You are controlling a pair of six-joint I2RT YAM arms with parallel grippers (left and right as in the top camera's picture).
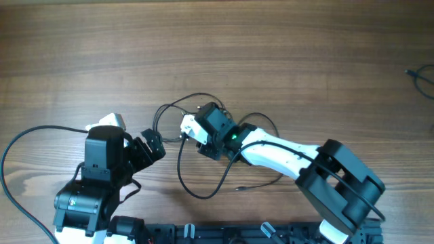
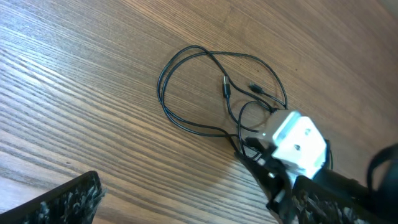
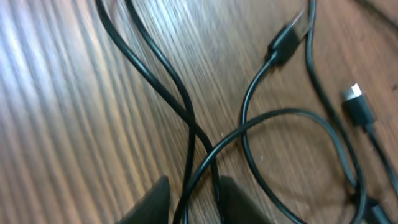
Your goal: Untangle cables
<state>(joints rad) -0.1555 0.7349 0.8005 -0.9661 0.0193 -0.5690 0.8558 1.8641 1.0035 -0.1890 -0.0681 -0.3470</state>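
Observation:
The cables (image 1: pixel 182 169) are thin black wires lying in loose, crossing loops on the wooden table between my two arms. In the left wrist view the loops (image 2: pixel 163 93) lie ahead of me, with a small plug (image 2: pixel 225 87) inside them. My right gripper (image 1: pixel 190 133) is down on the tangle. In its wrist view its fingertips (image 3: pixel 194 202) stand slightly apart with two crossing strands (image 3: pixel 168 93) running between them, and plugs (image 3: pixel 286 40) (image 3: pixel 359 102) lie beyond. My left gripper (image 1: pixel 154 144) is open wide and empty, just left of the tangle (image 2: pixel 186 211).
Another thin black wire (image 1: pixel 422 78) lies at the table's far right edge. The left arm's thick black cable (image 1: pixel 20 142) arcs at the left. The right arm's white wrist housing (image 2: pixel 297 144) shows at the right of the left wrist view.

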